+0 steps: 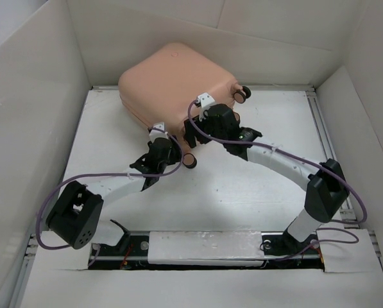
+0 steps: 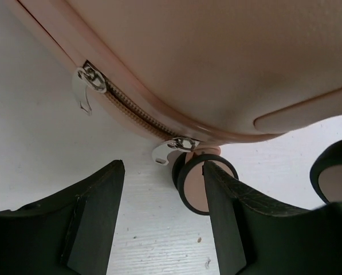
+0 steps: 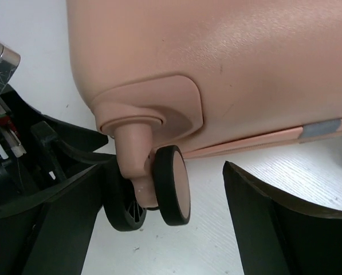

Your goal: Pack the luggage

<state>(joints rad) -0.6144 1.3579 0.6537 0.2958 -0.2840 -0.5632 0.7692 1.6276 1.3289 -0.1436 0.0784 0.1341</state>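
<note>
The luggage (image 1: 175, 80) is plain pale peach-pink. Its caster wheel (image 3: 172, 184) has a pink face ringed in black. The zipper pulls (image 2: 83, 86) are shiny silver, the teeth tan. The table (image 1: 242, 179) is white. The left arm (image 1: 117, 185) and right arm (image 1: 287, 160) are white and black, with purple cables (image 1: 101, 176).

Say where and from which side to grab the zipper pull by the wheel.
Probably pinch the flat tab of the zipper pull from the near side, where the open left gripper faces it. It juts clear of the luggage seam; the caster wheel crowds one side.
</note>
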